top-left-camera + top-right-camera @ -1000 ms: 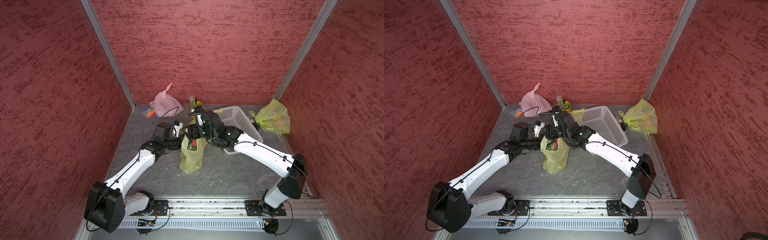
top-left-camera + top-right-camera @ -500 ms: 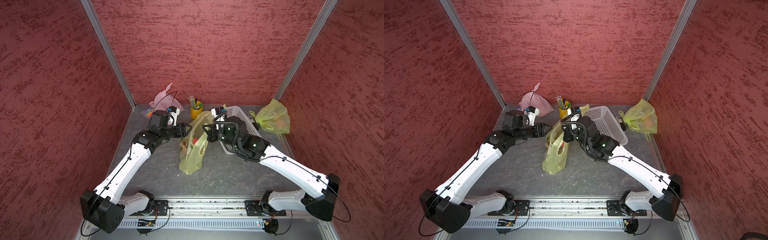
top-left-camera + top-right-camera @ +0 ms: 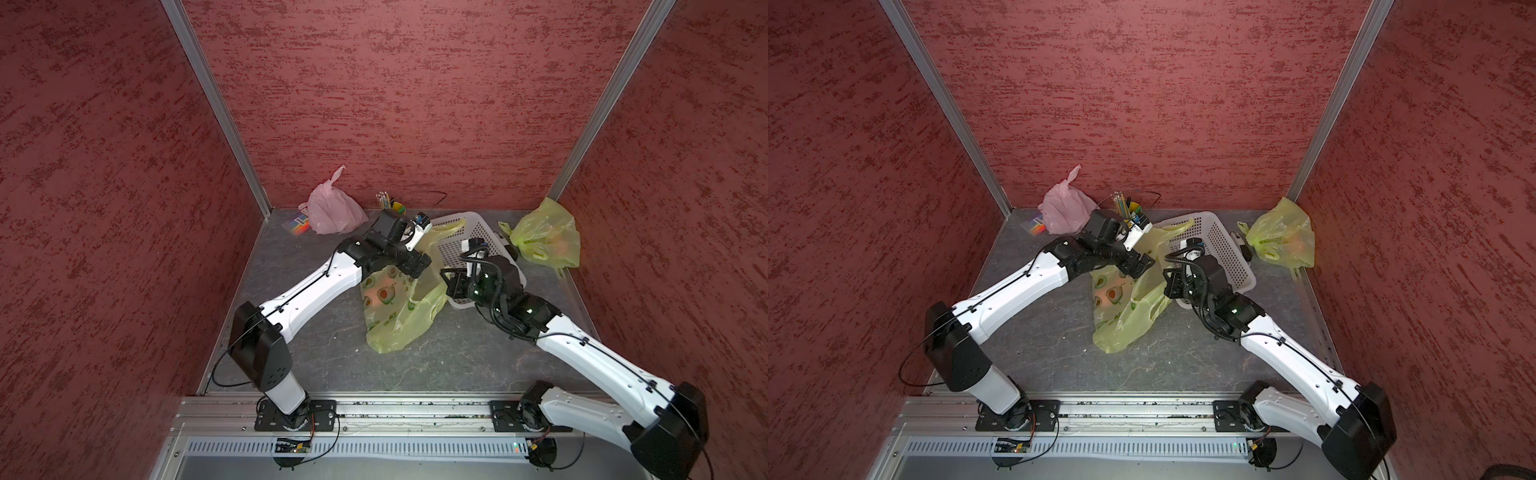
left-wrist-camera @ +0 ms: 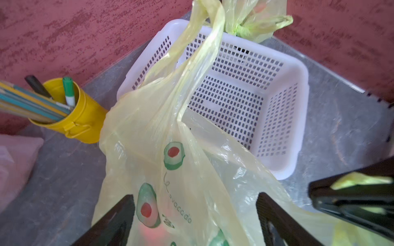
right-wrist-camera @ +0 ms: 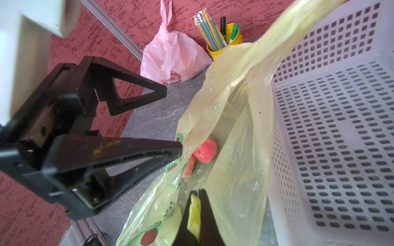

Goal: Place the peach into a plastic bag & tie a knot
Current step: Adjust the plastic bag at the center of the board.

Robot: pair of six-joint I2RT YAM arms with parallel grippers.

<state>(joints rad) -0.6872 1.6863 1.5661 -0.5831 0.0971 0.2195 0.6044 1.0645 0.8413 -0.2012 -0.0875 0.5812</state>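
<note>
The thin, crinkled yellow-green plastic bag (image 3: 397, 320), printed with avocados, slumped on the grey tabletop (image 3: 457, 357) directly below the left gripper (image 4: 195, 197). That gripper's black jaws stood spread wide on either side of the film, grasping nothing. The right gripper (image 5: 197, 197) was pinched closed on a strip of the bag's rim. The round, fuzzy pink peach (image 5: 205, 150) lay inside the bag, just ahead of the right gripper's tips. A white perforated basket (image 4: 302, 85) crowded in just beyond both grippers, and one bag handle lay across it. A glossy yellow pencil cup (image 4: 83, 119) and a knotted pink bag (image 5: 172, 57) stood farther off.
</note>
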